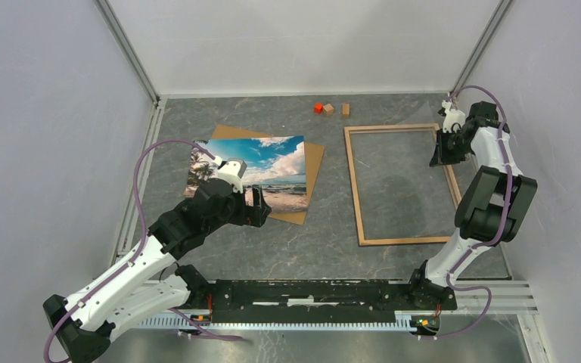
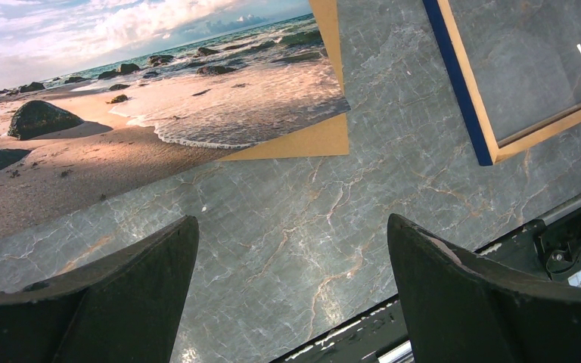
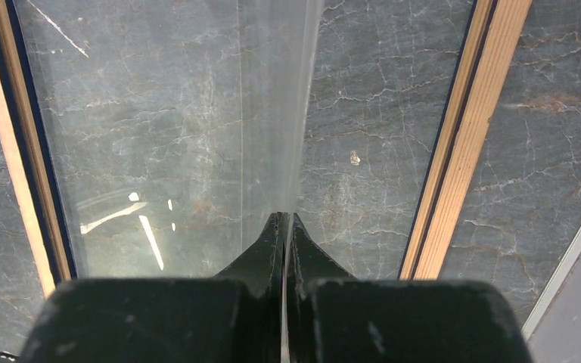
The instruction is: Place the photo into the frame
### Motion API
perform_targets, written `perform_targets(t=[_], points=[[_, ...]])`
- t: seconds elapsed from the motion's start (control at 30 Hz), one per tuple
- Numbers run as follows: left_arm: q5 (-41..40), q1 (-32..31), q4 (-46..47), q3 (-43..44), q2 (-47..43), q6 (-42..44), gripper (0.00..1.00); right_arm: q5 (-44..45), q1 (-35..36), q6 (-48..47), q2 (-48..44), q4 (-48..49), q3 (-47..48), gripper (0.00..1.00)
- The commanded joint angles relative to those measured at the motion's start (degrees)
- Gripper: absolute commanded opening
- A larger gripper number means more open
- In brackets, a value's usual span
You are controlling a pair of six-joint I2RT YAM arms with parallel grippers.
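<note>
glossy rectangular beach photo (image 1: 261, 170) on brown backing board (image 1: 314, 162), left-centre | thin light-wood rectangular frame (image 1: 357, 189) toward right edge | left gripper (image 2: 291, 234) wide open, empty, at photo's near corner: catch print only, not board | right gripper (image 3: 284, 223) pinched on clear sheet (image 3: 159, 113)

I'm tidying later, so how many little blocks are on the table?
3, in a row near the far wall: the red block on the left, the middle wooden block close beside it, the right wooden block set apart. The arms could hide others.
</note>
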Motion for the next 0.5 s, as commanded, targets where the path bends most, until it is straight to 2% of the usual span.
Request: perform_targets(t=[0.0, 0.3, 0.47], points=[[-1.0, -0.25, 1.86, 1.06, -0.41, 1.19, 1.0, 0.8, 1.29, -3.15, 0.95, -0.75, 0.41, 0.0], [-0.89, -0.24, 2.14, 0.89, -0.09, 1.06, 1.0, 1.71, 1.56, -4.28, 1.64, -0.95, 1.7, 0.01], [-0.44, -0.23, 2.62, 0.64, 0.34, 0.66, 1.0, 2.62, 2.38, -4.34, 2.81, -1.08, 3.24, 0.17]])
